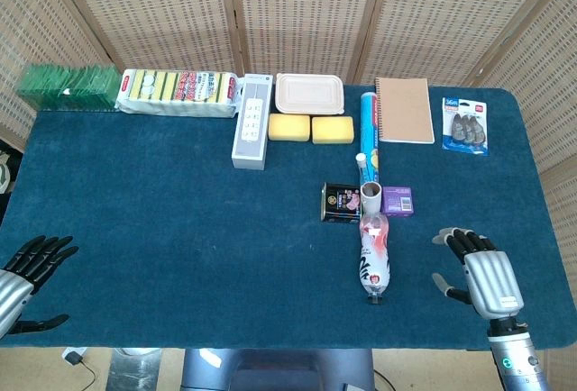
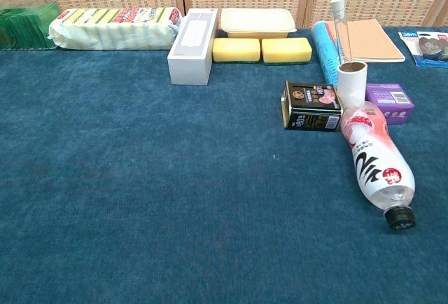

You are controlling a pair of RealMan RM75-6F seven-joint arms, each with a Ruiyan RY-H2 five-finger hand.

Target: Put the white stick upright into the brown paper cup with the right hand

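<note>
- White stick stands upright in the brown paper cup; in my chest view its top rises well above the cup's rim.
- That cup sits between the black tin and the purple box, with the lying bottle just in front.
- My right hand hovers over the blue table, fingers spread, holding nothing, apart from the bottle.
- My left hand hovers at the table's near left edge, fingers apart, empty.
</note>
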